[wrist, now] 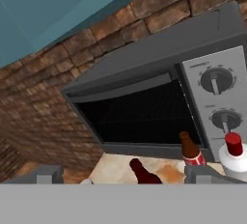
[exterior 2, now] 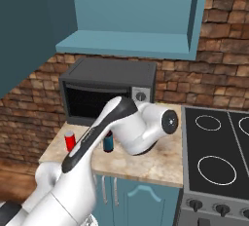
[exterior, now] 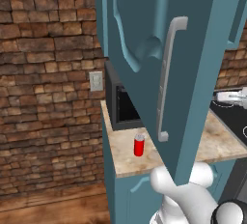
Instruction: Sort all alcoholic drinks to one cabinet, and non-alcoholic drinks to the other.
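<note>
Red can (exterior: 139, 145) on counter | arm bent low | jaws open

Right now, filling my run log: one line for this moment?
gripper: open, empty | red can: on counter | pale bottle: by microwave | cabinet door: open

Kitchen: microwave (exterior 2: 108, 92), stove (exterior 2: 216, 157), cabinets (exterior 2: 129, 13).

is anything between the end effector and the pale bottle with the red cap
Nothing visible. In the hand view the open end effector faces the microwave, and the pale bottle stands just beyond its right fingertip. A brown bottle stands beside it, not in front.
</note>
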